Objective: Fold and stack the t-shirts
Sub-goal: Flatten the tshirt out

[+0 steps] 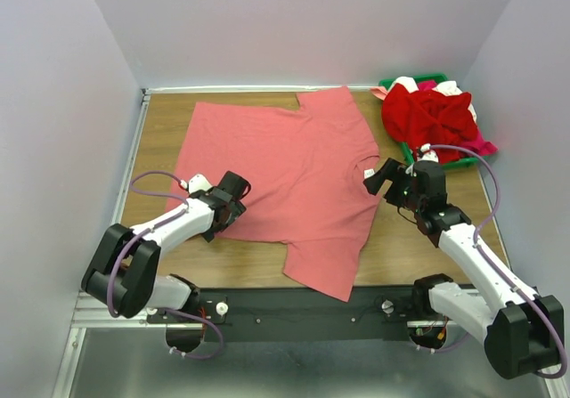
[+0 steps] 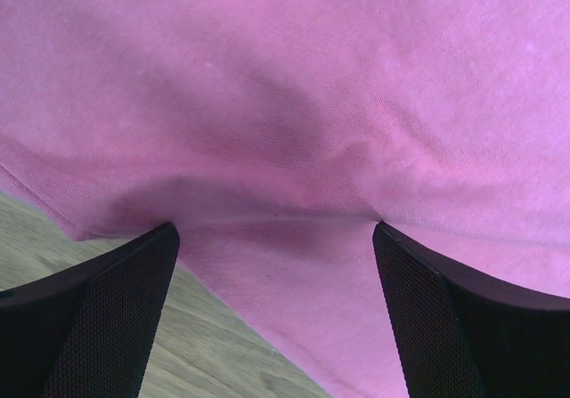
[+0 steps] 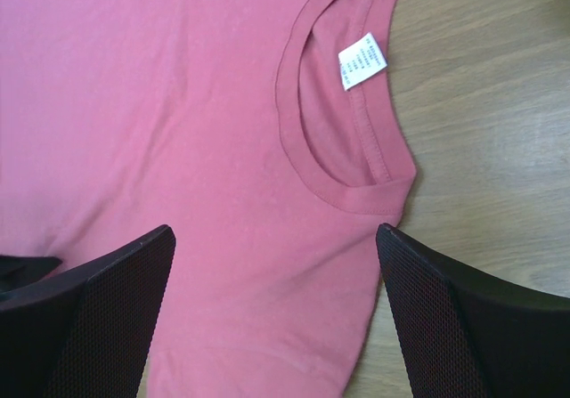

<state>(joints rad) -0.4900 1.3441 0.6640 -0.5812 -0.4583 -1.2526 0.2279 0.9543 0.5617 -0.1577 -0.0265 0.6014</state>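
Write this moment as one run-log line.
pink shirt: spread on table | left fingers: open, at shirt edge | right fingers: open, by collar | other shirts: heaped in tray

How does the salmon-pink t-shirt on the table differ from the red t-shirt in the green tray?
The salmon-pink t-shirt lies spread nearly flat on the table; the red t-shirt is a crumpled heap in the green tray. The pink one lies alone; the red one sits among other garments. The pink one shows a white neck label; the red one shows none. Neither is folded yet.
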